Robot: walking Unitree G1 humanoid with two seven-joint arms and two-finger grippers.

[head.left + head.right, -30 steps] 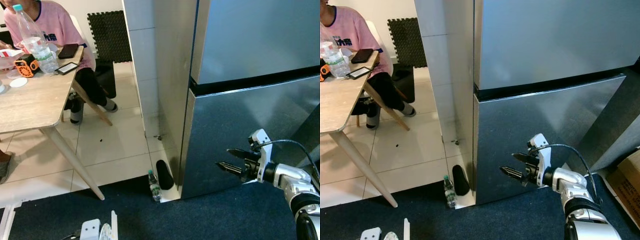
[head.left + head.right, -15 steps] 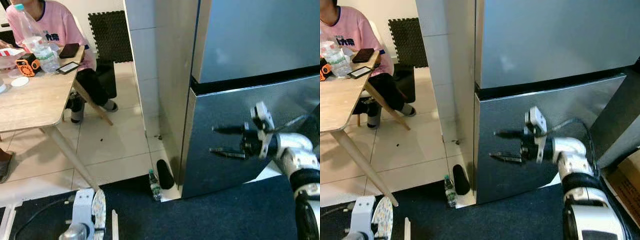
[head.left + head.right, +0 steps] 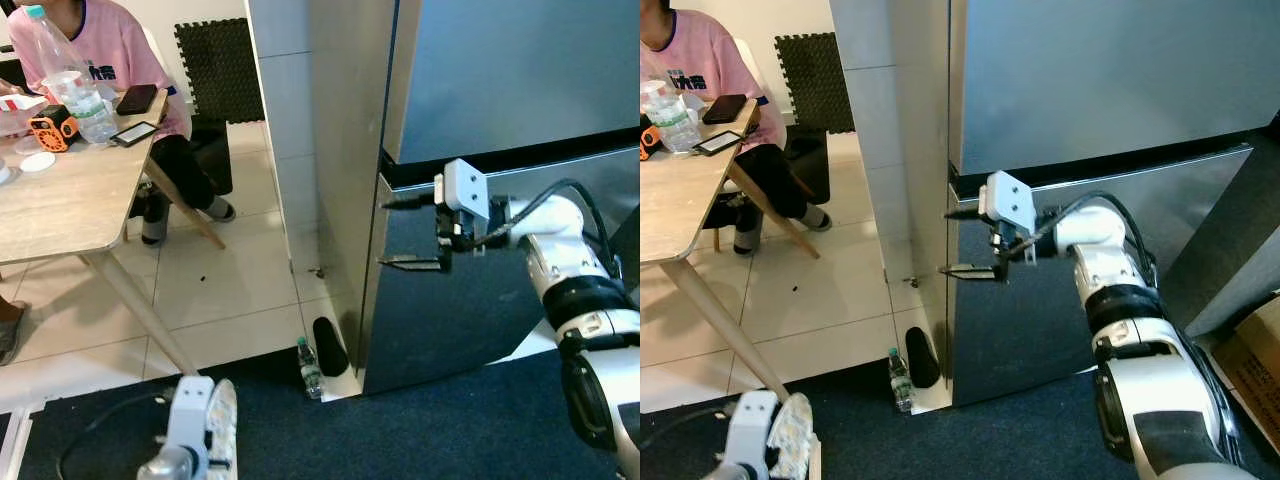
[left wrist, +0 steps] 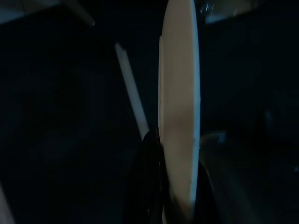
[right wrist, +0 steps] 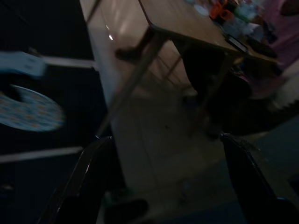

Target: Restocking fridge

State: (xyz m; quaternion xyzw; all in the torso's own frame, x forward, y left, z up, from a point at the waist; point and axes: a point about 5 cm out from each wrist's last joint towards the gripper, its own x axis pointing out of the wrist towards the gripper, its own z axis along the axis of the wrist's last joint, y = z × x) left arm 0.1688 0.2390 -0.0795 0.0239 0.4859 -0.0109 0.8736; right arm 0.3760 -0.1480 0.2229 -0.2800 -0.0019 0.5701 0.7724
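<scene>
A tall stainless-steel two-door fridge point(image 3: 500, 120) stands at right beside a white tiled pillar point(image 3: 285, 120); both doors are closed. At the pillar's foot, a small clear plastic bottle point(image 3: 307, 370) and a black shoe-like object point(image 3: 329, 348) lie on the pale tile floor point(image 3: 230, 290). At far left, a seated person in a pink shirt point(image 3: 110, 50) sits at a light wooden table point(image 3: 70, 200) carrying a large clear water bottle point(image 3: 70, 80), an orange gadget point(image 3: 52, 130) and two phones point(image 3: 137, 101). The right hand point(image 3: 405, 233), fingers spread wide, reaches the left edge of the lower fridge door, at the dark seam between the doors. The left hand point(image 3: 200, 445), low over dark blue carpet point(image 3: 400, 430), holds a round patterned plate point(image 3: 222, 440) edge-on.
</scene>
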